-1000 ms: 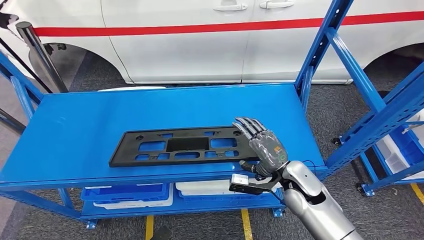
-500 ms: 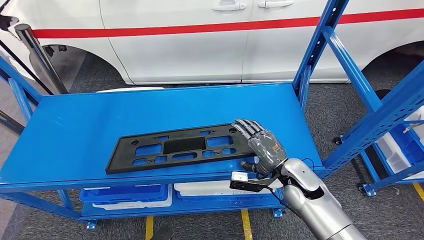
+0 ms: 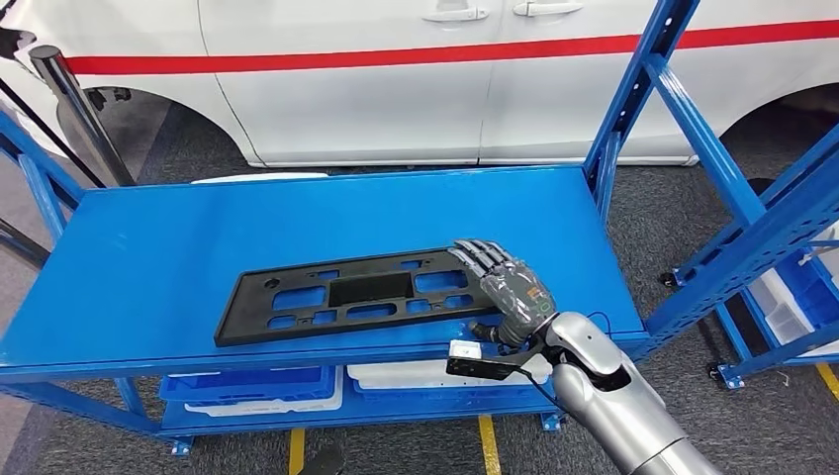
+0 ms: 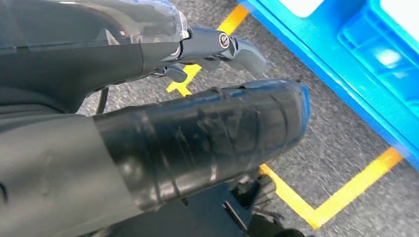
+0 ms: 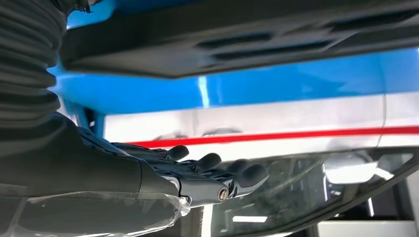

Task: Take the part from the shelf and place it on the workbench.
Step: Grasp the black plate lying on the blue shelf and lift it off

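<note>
Black flat plastic part (image 3: 356, 293), long rectangular panel w/ several rectangular cutouts, lies flat on top of blue metal shelf (image 3: 198, 237), toward shelf's front edge, slightly skewed so its far-right corner sits further back than its left end. Right hand (image 3: 505, 287), dark fingers w/ grey clear-wrapped back, is at part's right end: fingers stretched out nearly straight & side by side over that end, palm down, thumb tucked low near shelf's front edge. Can't tell if fingers actually press on part or just sit above it; nothing clearly clamped. Right wrist view shows same hand (image 5: 197, 173) w/ fingers extended flat, dark part (image 5: 237, 44) across frame from them, blue shelf surface (image 5: 247, 86) behind.

Left hand (image 4: 197, 133) in left wrist view: thick grey thumb & dark fingers hanging over grey carpet floor (image 4: 336, 148) w/ yellow tape lines (image 4: 341, 197); nothing seen in it, how far fingers curl can't tell.

Behind shelf: white car (image 3: 445, 79) w/ red stripe. Under shelf's top level: blue & white plastic bins (image 3: 257, 384) on lower level. Right of shelf: blue rack upright (image 3: 643, 89).
</note>
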